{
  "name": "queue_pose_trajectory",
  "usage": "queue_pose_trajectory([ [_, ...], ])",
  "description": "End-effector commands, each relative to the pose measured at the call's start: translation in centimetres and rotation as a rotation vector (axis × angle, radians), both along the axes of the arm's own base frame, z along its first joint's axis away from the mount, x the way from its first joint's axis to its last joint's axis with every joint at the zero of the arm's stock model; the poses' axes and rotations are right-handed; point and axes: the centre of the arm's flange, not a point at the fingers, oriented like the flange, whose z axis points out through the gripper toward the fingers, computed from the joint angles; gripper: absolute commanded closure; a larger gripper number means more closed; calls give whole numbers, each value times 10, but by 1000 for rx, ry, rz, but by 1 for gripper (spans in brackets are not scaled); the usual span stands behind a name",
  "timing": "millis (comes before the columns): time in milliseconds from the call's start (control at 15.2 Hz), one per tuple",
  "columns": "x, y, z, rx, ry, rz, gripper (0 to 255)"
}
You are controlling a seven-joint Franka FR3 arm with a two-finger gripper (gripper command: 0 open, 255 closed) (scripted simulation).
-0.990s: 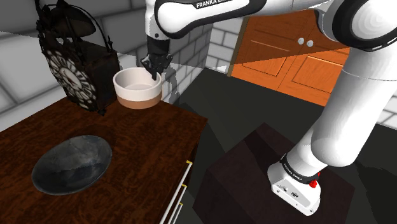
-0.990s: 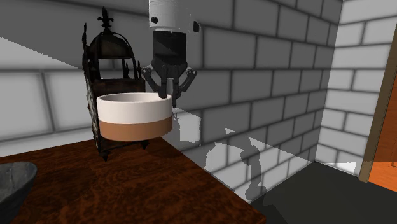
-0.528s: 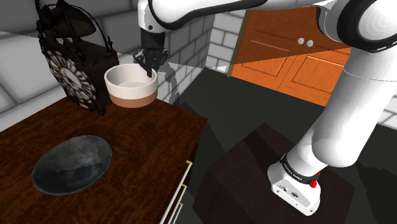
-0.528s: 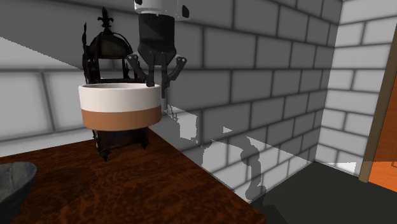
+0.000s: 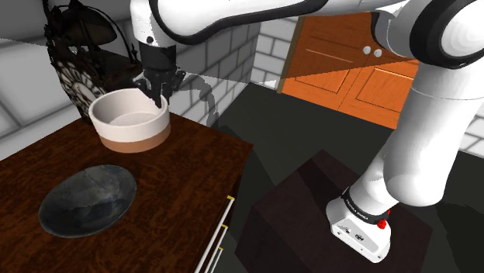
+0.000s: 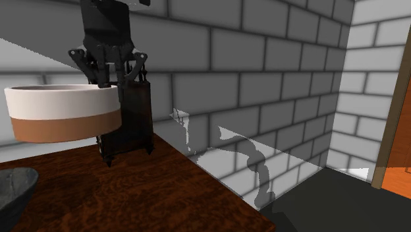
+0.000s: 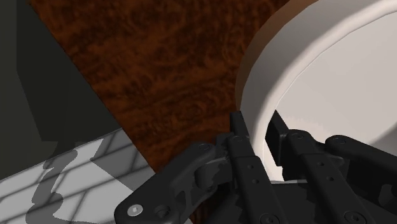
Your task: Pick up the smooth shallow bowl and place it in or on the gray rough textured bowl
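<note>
Dark wooden worktop (image 5: 182,174) fills the shoulder view's lower left, its front edge running down mid-frame. A gray bowl (image 5: 87,199) sits lower left. The white-and-brown bowl (image 5: 129,124) hangs upper left, its rim clamped by the pincer (image 5: 157,93).

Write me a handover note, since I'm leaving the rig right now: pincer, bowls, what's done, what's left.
Pincer: shut on the rim of the white-and-tan bowl.
Held bowl: off the dark wooden table, in front of the clock.
Gray bowl: empty on the table, toward the shoulder view's lower left of the held bowl.
Done: grasp and lift.
Left: carry it over the gray bowl, lower, release.
</note>
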Motion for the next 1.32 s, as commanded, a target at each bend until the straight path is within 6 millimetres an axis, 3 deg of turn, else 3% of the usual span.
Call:
queue_pose_trajectory([
  [0, -10, 25, 3, 1, -1, -2, 255],
  [726, -69, 155, 19, 1, -1, -2, 255],
  [1254, -69, 155, -24, 1, -1, -2, 255],
])
